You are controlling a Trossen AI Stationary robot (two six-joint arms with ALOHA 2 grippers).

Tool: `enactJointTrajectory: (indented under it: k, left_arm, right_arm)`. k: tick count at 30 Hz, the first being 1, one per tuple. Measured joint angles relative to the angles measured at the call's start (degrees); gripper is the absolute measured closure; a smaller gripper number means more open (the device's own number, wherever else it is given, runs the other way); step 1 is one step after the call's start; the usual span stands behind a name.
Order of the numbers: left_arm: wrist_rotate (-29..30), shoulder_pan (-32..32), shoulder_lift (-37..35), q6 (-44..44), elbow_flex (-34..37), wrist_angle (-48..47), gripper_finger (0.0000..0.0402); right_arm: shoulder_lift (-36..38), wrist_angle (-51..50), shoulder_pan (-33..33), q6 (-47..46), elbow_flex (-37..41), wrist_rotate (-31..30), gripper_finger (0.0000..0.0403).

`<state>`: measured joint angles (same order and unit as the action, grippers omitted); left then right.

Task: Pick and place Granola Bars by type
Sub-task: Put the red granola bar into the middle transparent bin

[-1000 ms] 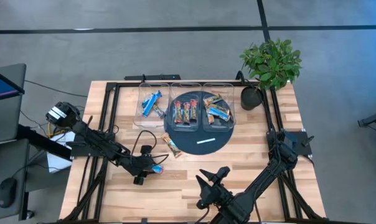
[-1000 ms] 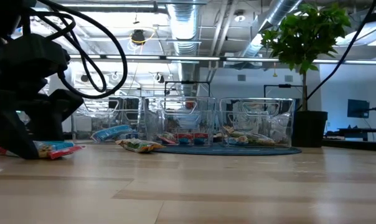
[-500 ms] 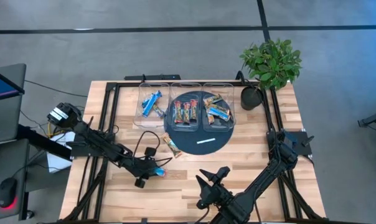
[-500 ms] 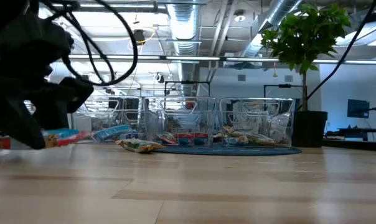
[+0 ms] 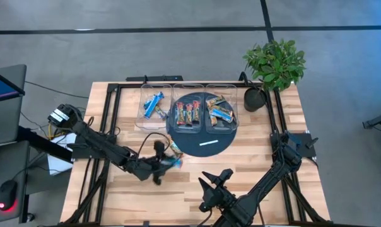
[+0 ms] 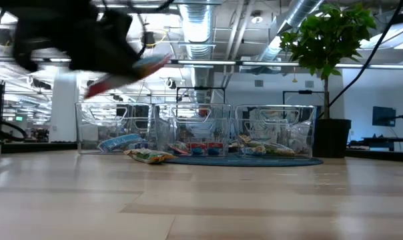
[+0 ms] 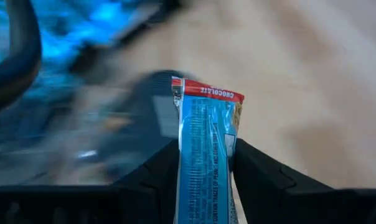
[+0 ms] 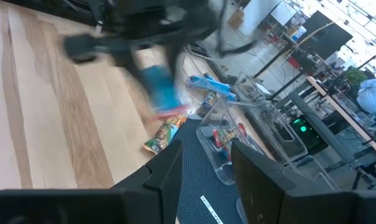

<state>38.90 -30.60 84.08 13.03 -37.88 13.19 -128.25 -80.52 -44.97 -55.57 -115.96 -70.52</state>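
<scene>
Left end effector [image 5: 167, 162] grips a blue bar [image 7: 205, 163] aloft beside a loose bar [image 5: 175, 150]; right end effector [image 5: 214, 181] waits partly open

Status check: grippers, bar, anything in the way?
Left gripper shut on blue bar, lifted off table. Right gripper waiting near front edge. Loose bar lies beside the dark mat.

A light wooden table [image 5: 253, 157] fills mid-frame. On it sit a dark round mat [image 5: 197, 144], three clear bins [image 5: 154, 101] toward the top, and a potted plant [image 5: 266, 82] upper right. One orange-brown bar [image 5: 173, 149] lies at the mat's left edge.
</scene>
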Motion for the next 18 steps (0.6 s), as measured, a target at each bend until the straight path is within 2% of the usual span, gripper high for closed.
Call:
enactJointTrajectory:
  k: [4, 8, 11, 18]
  left_arm:
    - [11.18, 4.46, -0.03, 4.34, -4.69, 0.09, 0.0273]
    - [13.03, 11.62, -0.03, 5.44, -8.14, 0.09, 0.0273]
    - [9.22, 18.15, -0.05, 4.84, -10.03, 0.25, 0.0273]
    - [-8.08, 33.98, -0.05, -4.45, -11.20, 2.12, 0.0273]
  right_arm:
    - [0.00, 0.12, 0.00, 0.00, 0.00, 0.00, 0.0272]
    - [0.00, 0.30, 0.00, 0.00, 0.00, 0.00, 0.0272]
    - [0.00, 0.48, 0.12, 0.00, 0.00, 0.00, 0.0272]
    - [0.00, 0.93, 0.48, 0.00, 0.00, 0.00, 0.0272]
